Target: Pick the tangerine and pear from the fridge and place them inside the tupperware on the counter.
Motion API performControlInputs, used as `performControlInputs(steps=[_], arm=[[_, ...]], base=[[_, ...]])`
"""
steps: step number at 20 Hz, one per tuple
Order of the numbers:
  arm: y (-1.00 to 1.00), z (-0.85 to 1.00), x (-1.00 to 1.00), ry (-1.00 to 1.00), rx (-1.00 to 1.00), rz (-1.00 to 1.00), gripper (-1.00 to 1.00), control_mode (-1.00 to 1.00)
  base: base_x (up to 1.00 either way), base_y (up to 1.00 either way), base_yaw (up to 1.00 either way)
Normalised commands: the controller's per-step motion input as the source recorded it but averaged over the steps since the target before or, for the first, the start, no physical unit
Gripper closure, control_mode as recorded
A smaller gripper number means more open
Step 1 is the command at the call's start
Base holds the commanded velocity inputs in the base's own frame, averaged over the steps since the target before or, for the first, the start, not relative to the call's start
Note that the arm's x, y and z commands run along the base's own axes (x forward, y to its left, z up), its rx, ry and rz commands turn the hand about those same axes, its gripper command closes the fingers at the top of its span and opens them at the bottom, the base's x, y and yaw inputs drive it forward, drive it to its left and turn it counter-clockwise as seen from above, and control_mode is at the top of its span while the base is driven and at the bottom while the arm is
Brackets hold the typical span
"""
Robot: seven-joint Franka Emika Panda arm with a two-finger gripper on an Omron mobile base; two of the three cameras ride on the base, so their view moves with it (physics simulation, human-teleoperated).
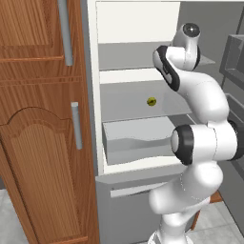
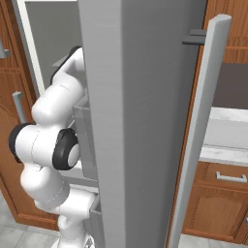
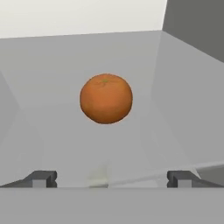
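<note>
1. Pincer (image 3: 112, 179): in the hand view I see its two dark fingertips (image 3: 41, 178) standing wide apart at the bottom edge, released and grasping nothing; the gap between them is much broader than the fruit ahead.
2. Tangerine (image 3: 106, 98): it rests on a grey shelf inside the fridge (image 1: 138, 62), ahead of the pincer and slightly left of the midline between the tips; it is apart from the tips, untouched, with the side wall of the compartment off to its right.
3. Pear (image 1: 151, 101): in the left base view a small yellow-green fruit with a dark spot sits on a lower shelf, above the grey drawer (image 1: 138, 138); I judge it the second pick, not the present one.
4. Step in hand, as I judge it: the approach to the tangerine; to do it well I would shift the hand a touch toward the fruit so that it lies centred between the tips, advance until the tips flank its widest girth, then close gently, since a smooth round fruit may roll away if one tip arrives first.
5. Orientation of the tangerine: nearly spherical, so I find no real long axis; its stem dimple shows near the top, pointing upward in the hand view, which suggests it sits roughly upright.
6. Table (image 2: 227, 145): the white worktop shows beyond the open fridge door in the right base view.
</note>
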Motion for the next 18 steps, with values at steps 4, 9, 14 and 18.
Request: performControlInputs(steps=[4, 9, 14, 18], arm=[[0.00, 0.00, 0.32, 0.00, 0.00, 0.00, -1.00, -1.00], [0.00, 0.00, 0.38, 0.00, 0.00, 0.00, -1.00, -1.00], [0.00, 0.00, 0.40, 0.00, 0.00, 0.00, -1.00, -1.00], [-0.04, 0.00, 0.43, 0.00, 0.00, 0.00, -1.00, -1.00]], base=[[0.00, 0.00, 0.00], [0.00, 0.00, 0.00], [0.00, 0.00, 0.00], [0.00, 0.00, 0.00]])
